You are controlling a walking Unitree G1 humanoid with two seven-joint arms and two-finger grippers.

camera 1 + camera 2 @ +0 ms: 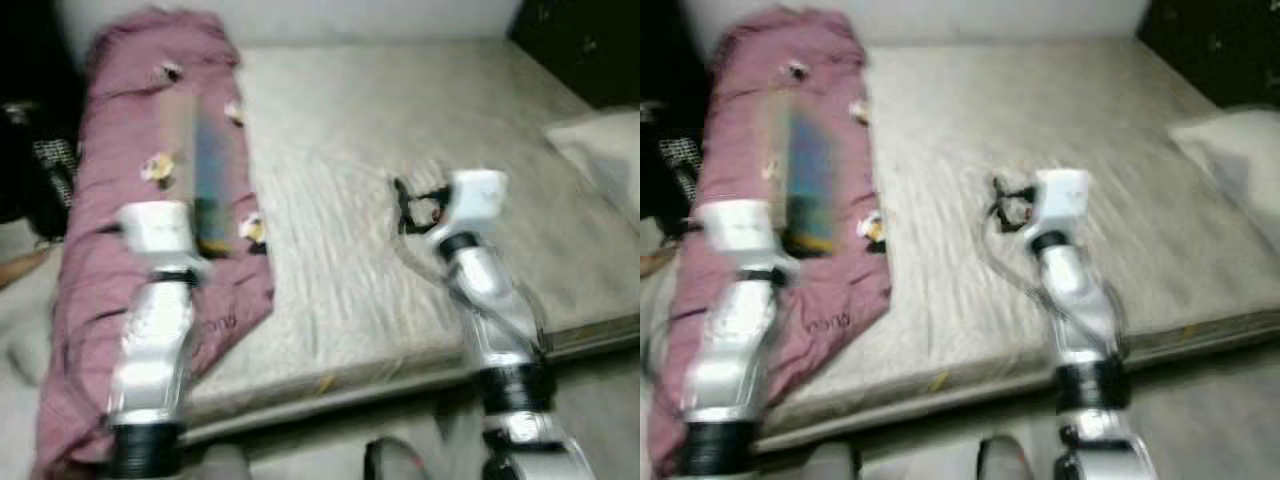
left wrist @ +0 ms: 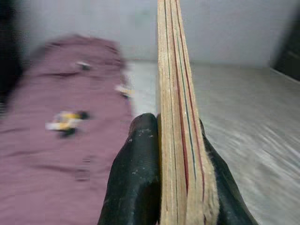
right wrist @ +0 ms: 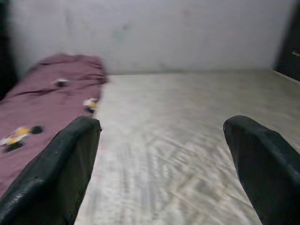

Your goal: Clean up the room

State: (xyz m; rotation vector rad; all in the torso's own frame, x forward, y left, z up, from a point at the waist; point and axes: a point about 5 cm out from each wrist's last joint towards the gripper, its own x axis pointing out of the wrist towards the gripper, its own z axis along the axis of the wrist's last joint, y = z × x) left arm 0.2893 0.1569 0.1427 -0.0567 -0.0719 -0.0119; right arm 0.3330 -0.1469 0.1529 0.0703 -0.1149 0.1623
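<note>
While both silver arms reach out over a bare grey mattress [image 1: 400, 150], the head views are blurred, which suggests the camera is moving. The left gripper [image 2: 168, 140], at the lower left of the head view, has its two black fingers [image 2: 138, 173] clamped tight on a thin book [image 2: 176, 117] seen edge-on, its blurred blue cover standing above the wrist. Under it, along the left side of the frame, lies a crumpled maroon blanket [image 1: 120, 150] dotted with small yellow and white patches. The right gripper [image 3: 161, 159], near the centre of the head view, hovers over the mattress with its fingers spread wide and holding nothing. A white pillow [image 1: 600, 140] sits at the right edge.

The book is pinched only near one end, so I judge it could pivot or slip out if the arm swings quickly. The motion blur also makes it hard to judge where to set it down. The trailing cables on the right arm could snag.
</note>
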